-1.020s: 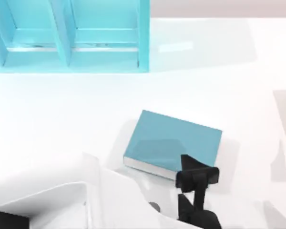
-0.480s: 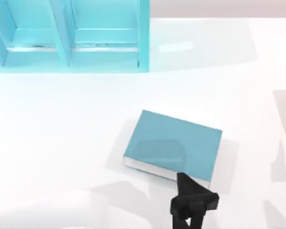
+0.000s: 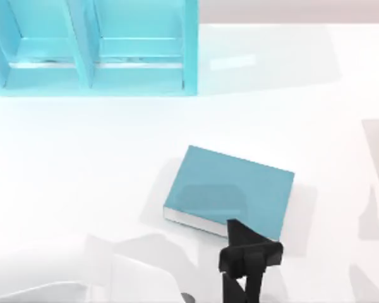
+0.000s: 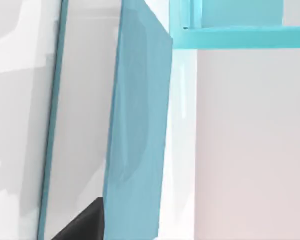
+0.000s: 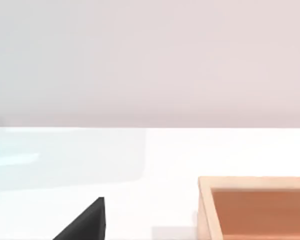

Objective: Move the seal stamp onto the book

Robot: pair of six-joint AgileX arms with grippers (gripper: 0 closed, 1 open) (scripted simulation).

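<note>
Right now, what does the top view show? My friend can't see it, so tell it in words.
A teal-blue book lies flat near the middle of a white table, and a black gripper sits at the book's near edge, its tip over the corner. A turquoise shelf unit with open compartments stands at the far left.

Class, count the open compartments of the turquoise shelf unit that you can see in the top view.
2: both in the shelf unit at the table's far left, one left of the divider, the other right of it. More may lie beyond the picture's edge.
</note>
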